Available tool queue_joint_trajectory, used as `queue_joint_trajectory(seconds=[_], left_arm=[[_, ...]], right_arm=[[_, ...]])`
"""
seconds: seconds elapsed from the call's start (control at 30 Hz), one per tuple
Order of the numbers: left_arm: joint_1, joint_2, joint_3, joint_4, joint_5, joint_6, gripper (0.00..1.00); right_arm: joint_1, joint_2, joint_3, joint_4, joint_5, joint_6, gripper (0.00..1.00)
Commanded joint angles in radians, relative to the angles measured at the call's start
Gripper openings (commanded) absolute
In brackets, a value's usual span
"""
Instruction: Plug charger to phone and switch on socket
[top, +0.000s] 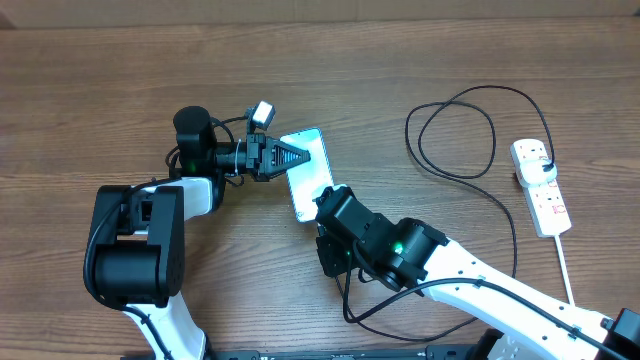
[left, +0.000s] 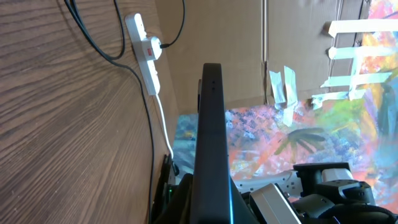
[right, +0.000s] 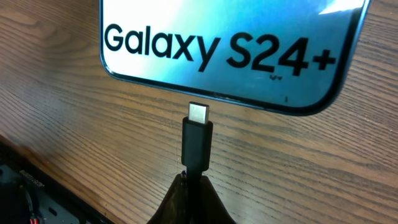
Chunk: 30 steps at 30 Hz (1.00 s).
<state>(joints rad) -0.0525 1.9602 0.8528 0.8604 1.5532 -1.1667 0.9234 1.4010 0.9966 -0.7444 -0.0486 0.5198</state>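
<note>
Table: brown wood-grain top, matt, fills the overhead view.

Left arm: glossy black housing on a white link, left of frame, reaching towards centre.

Right arm: white link with black joints, entering from the lower right.

Socket: white plastic strip, elongated, small red switch marks, at the right edge of the overhead view. A thick white cord runs down from it. In the left wrist view it lies at the upper left.

Phone: slim rectangle, rounded corners, black edges, glossy light blue-teal screen, at centre of the overhead view. The right wrist view shows black "Galaxy S24+" lettering near its lower end. The left wrist view shows it edge-on as a thin black bar up the middle.

Charger: long thin black cable, looped on the upper right of the table, one end at the socket's upper outlet, well apart from the phone.

Connector: small black rectangular plug with a short metal tip, upright at frame centre, tip just beside the phone's lower edge; whether it touches cannot be told.

Left gripper: dark tapered fingers closed on the phone's left edge.

Right gripper: dark fingers pinched on the connector's base, at the phone's lower end.
</note>
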Motion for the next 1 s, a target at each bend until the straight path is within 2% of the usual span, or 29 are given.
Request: queue_joint_trajectory(seconds=[0.0, 0.97], left_arm=[[-0.006, 0.003, 0.008, 0.005, 0.027, 0.040, 0.04], [-0.006, 0.003, 0.008, 0.005, 0.027, 0.091, 0.04]], right_arm=[[-0.003, 0.001, 0.024, 0.006, -0.005, -0.004, 0.04], [-0.003, 0.001, 0.024, 0.010, 0.026, -0.003, 0.04]])
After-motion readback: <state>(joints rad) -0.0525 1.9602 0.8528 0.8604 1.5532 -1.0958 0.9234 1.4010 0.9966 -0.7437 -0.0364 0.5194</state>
